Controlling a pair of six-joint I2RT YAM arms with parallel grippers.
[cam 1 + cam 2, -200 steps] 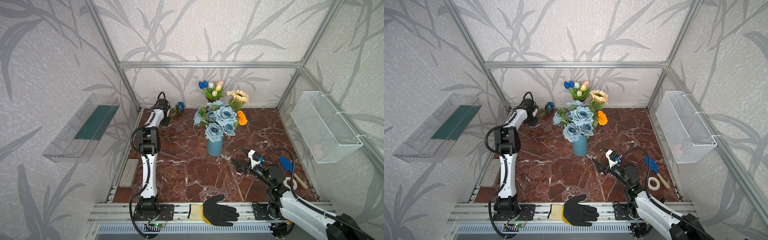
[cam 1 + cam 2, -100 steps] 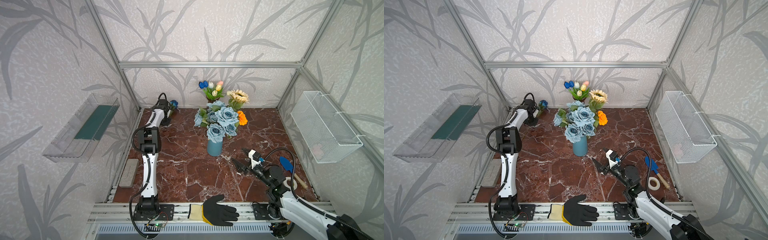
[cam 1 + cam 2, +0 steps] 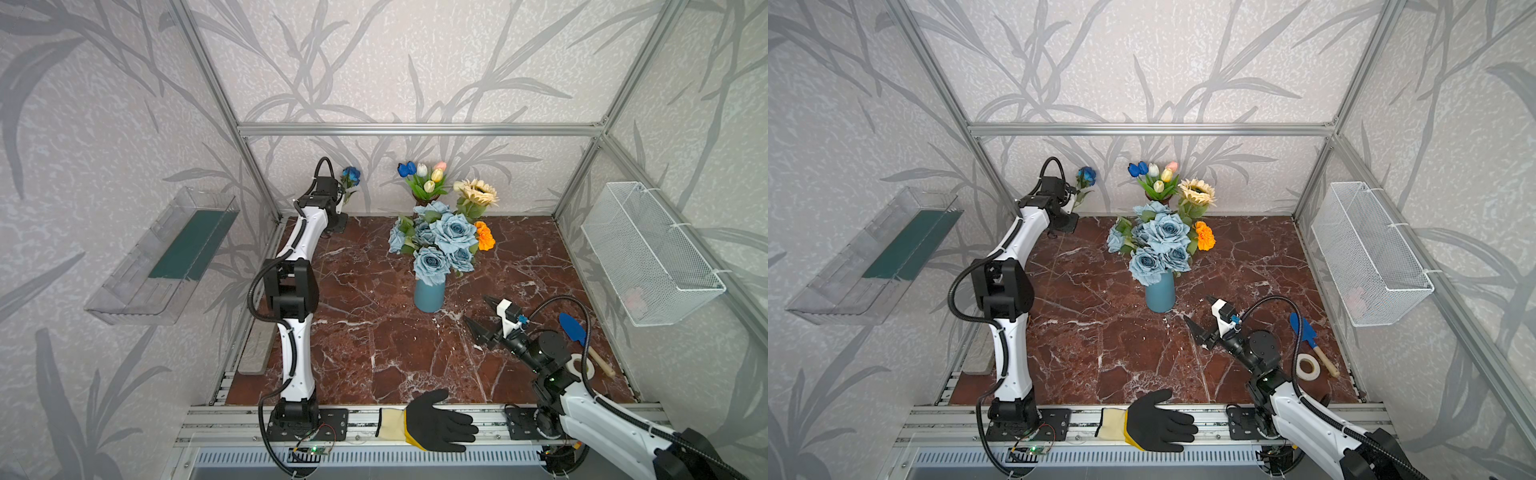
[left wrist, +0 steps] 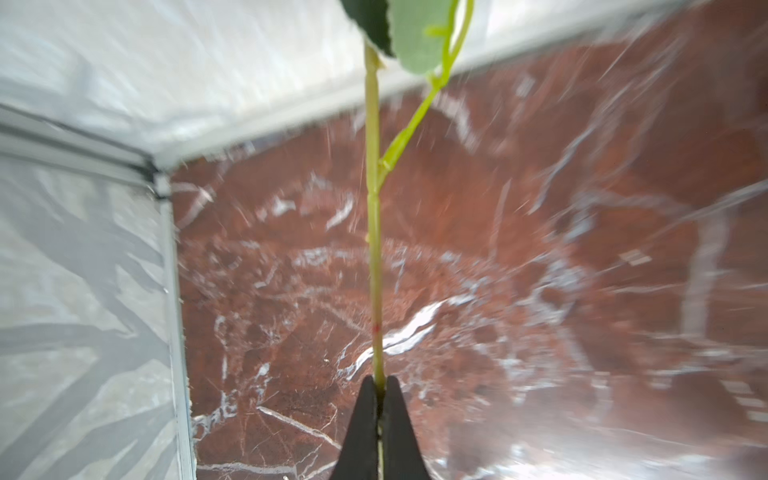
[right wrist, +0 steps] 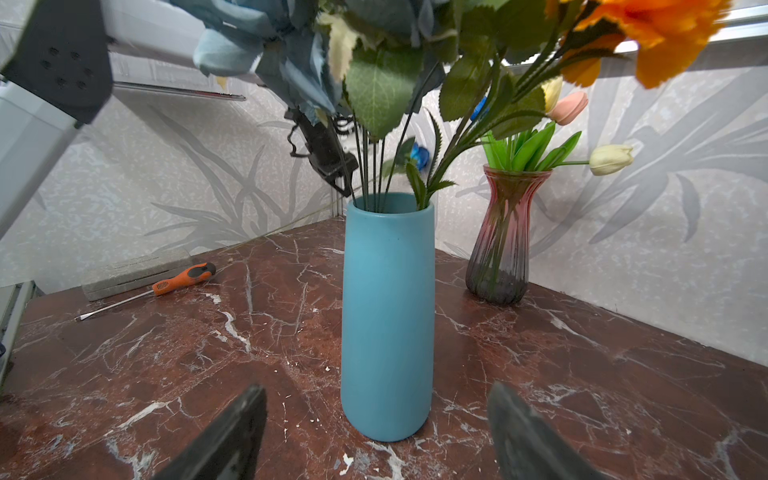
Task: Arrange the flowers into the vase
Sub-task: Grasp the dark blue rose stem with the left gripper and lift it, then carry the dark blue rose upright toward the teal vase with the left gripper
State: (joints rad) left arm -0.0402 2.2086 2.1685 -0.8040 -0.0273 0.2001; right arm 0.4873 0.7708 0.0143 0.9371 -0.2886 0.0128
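Gripping the dark-blue rose (image 3: 351, 175) by its stem, the left end effector (image 4: 379, 380) holds it over the counter's (image 3: 374, 353) rear-left corner, well apart from the blue vase (image 3: 429, 295); the right end effector (image 3: 477, 309) gapes empty near that vase.

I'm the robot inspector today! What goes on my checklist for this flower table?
Surface: marble tabletop, no spills seen.
Job's things: blue vase holds dusty-blue roses and orange marigold; tulips stand in glass vase; dark-blue rose at the back left corner.
Clutter: glove on the front rail, tape roll, blue trowel, screwdriver, grey block.
Grippers: left gripper shut on the dark-blue rose's stem; right gripper open, empty, facing the blue vase.
Cables: black cables loop on both arms, snagged on nothing.
Surroundings: wire basket and clear tray on the walls.
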